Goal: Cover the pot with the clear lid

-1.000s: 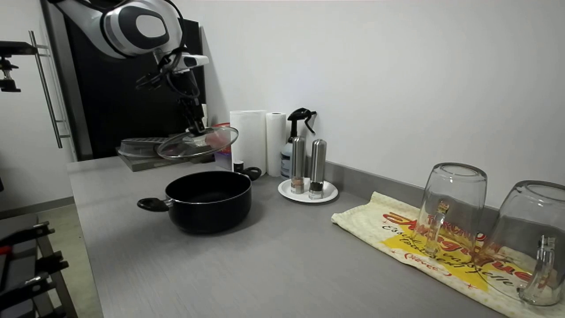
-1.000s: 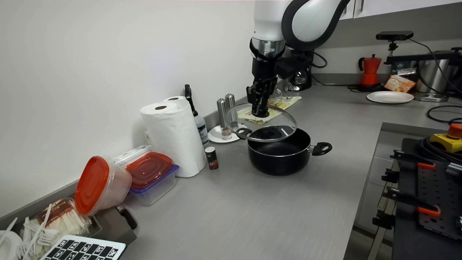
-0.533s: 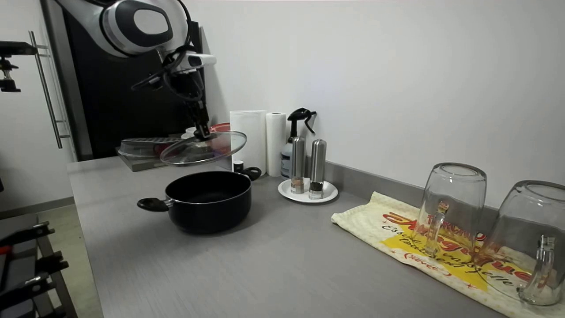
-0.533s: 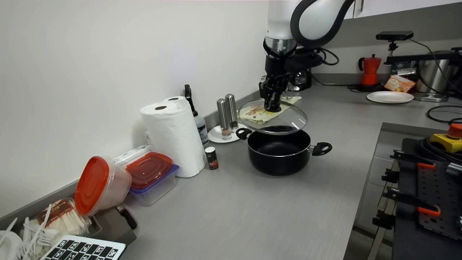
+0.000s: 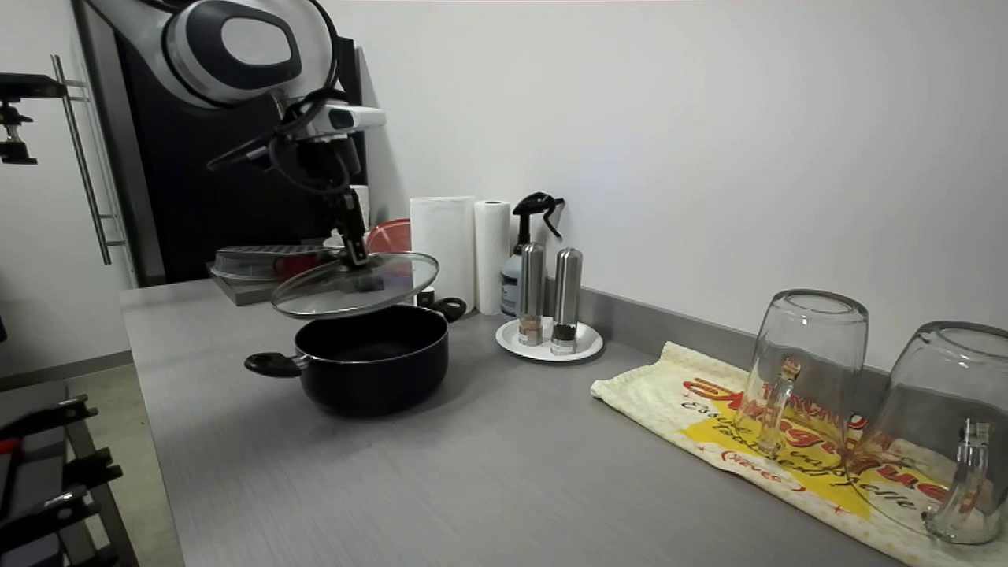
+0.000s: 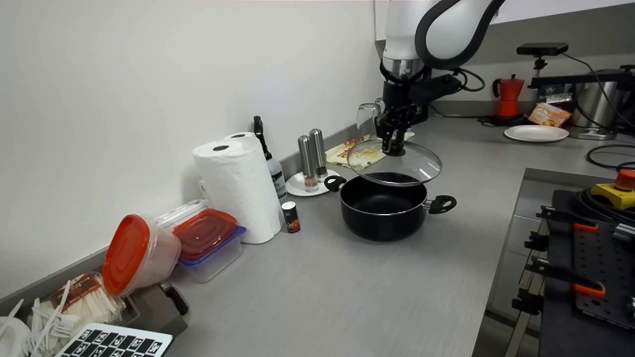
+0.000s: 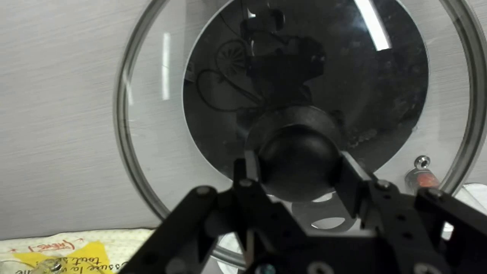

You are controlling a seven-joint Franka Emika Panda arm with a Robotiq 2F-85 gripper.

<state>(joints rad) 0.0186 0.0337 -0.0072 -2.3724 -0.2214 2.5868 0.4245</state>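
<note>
The wide black pot (image 5: 378, 382) stands upright on the counter, uncovered, and shows in both exterior views (image 6: 382, 223). The clear lid (image 5: 315, 296) hangs above the pot, apart from it. It is tilted, its left side lower in that exterior view, and it also shows in the other view (image 6: 421, 166). My gripper (image 5: 356, 260) is shut on the lid's dark central knob (image 7: 298, 163), one finger on each side in the wrist view. The gripper's fingertips (image 6: 394, 148) also show above the lid. In the wrist view the pot's dark inside shows through the lid's glass (image 7: 152, 144).
Two steel grinders on a white plate (image 5: 508, 346) stand near the pot's far handle (image 6: 335, 183). Paper towel rolls (image 6: 240, 193), a spray bottle (image 5: 510, 279) and a small jar (image 6: 291, 218) stand along the wall. Upturned glasses (image 5: 811, 346) stand on a cloth (image 5: 669, 386).
My gripper has lowered the lid in one exterior view and carried it to the right in the other, bringing it over the pot. The pot has not moved.
</note>
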